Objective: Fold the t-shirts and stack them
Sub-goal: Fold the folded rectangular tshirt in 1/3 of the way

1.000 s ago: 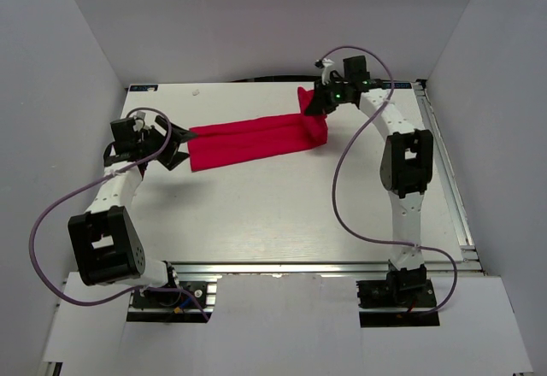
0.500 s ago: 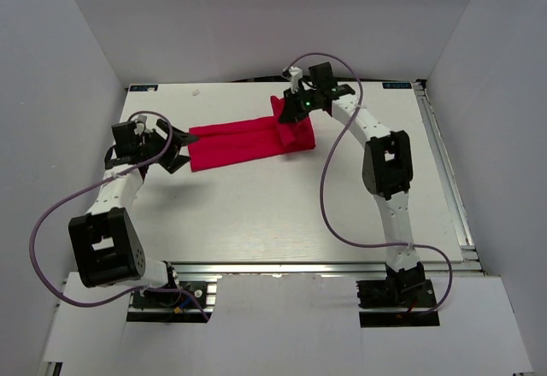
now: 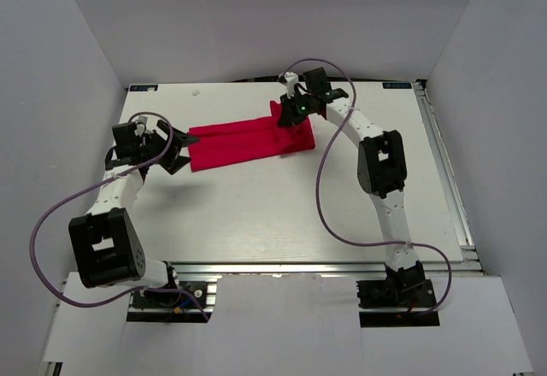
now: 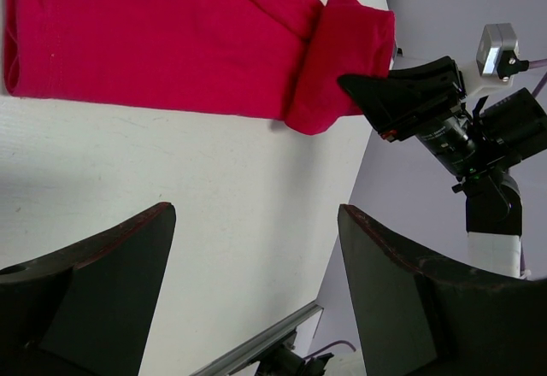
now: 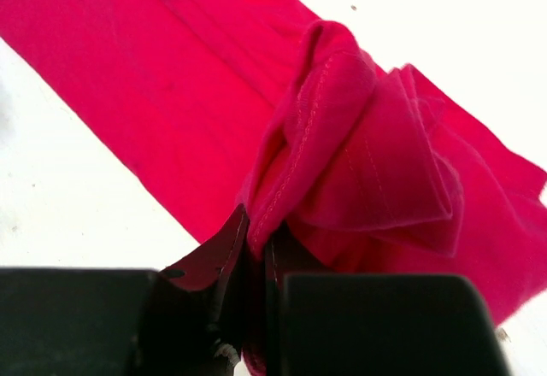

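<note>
1. The red t-shirt (image 3: 239, 141) lies on the far half of the table (image 3: 256, 214), already folded lengthwise into a long narrow strip that runs between the two arms.
2. The right hand (image 3: 285, 114) is clamped on the strip's right end. The right wrist view shows a stitched edge pinched between its jaws, with cloth bunched in loose layers just beyond them.
3. That end is raised and curled over toward the left, so the step in hand looks like a crosswise fold that brings the right end over the middle of the strip.
4. The left hand (image 3: 179, 149) sits just beside the strip's left end with its jaws wide apart. In its own view only bare table shows between them, and the cloth lies apart from them.
5. It seems placed to pin or catch that end if the strip drags.
6. The bunched grip risks an uneven fold, so the carried layers would need laying down flat.
</note>
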`<state>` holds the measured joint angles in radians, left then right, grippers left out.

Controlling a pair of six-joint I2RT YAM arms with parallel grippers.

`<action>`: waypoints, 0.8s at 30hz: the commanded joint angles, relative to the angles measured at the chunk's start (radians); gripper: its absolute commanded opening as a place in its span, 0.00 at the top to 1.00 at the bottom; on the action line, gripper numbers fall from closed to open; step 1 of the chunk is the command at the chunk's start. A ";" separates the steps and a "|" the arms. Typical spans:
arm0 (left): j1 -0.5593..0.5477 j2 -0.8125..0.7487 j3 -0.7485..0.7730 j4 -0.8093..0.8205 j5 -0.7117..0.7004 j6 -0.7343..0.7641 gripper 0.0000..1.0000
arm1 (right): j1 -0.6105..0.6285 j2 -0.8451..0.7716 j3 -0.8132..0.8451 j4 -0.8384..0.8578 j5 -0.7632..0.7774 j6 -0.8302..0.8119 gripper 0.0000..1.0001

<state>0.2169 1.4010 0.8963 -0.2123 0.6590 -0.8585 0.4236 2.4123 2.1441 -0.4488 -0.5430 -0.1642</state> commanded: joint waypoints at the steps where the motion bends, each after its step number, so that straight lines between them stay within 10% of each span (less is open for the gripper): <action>1: -0.001 -0.034 -0.005 0.008 0.016 0.004 0.12 | 0.026 0.008 0.051 0.041 0.006 -0.012 1.00; 8: -0.001 -0.034 -0.011 0.008 0.017 0.001 0.12 | 0.053 0.021 0.053 0.061 0.012 -0.001 0.91; 17: -0.001 -0.036 -0.004 0.010 0.019 -0.002 0.12 | 0.083 0.036 0.057 0.088 0.003 0.022 0.14; 24: -0.004 -0.028 0.006 0.011 0.025 -0.004 0.12 | 0.067 -0.080 -0.021 0.183 -0.098 0.092 0.11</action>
<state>0.2169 1.4010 0.8925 -0.2092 0.6628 -0.8619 0.5049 2.4390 2.1426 -0.3588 -0.5678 -0.1188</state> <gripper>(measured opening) 0.877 0.893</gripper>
